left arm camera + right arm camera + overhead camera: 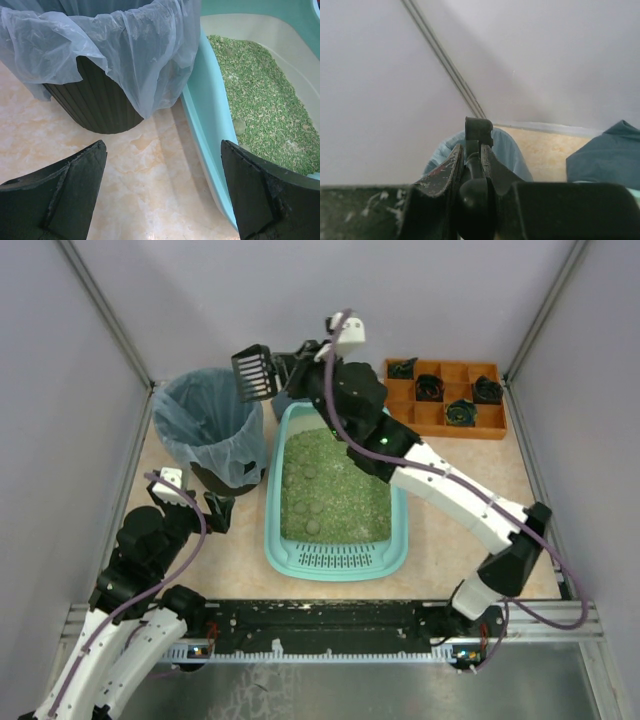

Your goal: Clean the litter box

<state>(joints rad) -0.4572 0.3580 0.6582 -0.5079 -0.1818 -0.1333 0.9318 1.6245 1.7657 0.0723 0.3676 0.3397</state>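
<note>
The litter box (278,502) sits in the middle of the beige marbled surface (450,530), long side running away from the arms. Its slotted grille (335,556) is at the near end. Green litter (345,490) fills the rest, with several pale round clumps (311,526) lying in it.

To the left of the box, almost touching its wall, stands a dark round bin (222,480) lined with a bluish bag (195,415) that drapes over the rim. At the far right, close to the box, is an orange tray (440,418) with compartments, four of which hold dark round items too small to make out.

The right arm stretches over the far end of the box. Its end effector (297,367) is pressed together on the handle of a black slotted scoop (254,373), whose head hangs tilted above the far right part of the bin's rim. The right wrist view shows the two fingers (447,167) pinching the handle (478,129), with the bag (507,150) beyond them. I cannot tell whether anything lies on the scoop.

The left end effector (213,512) hovers low near the left front of the surface, in front of the bin and to the left of the box. Its fingers (65,192) are spread wide and grip nothing; its camera sees the bin at upper left and the box wall (205,125) at right.
</note>
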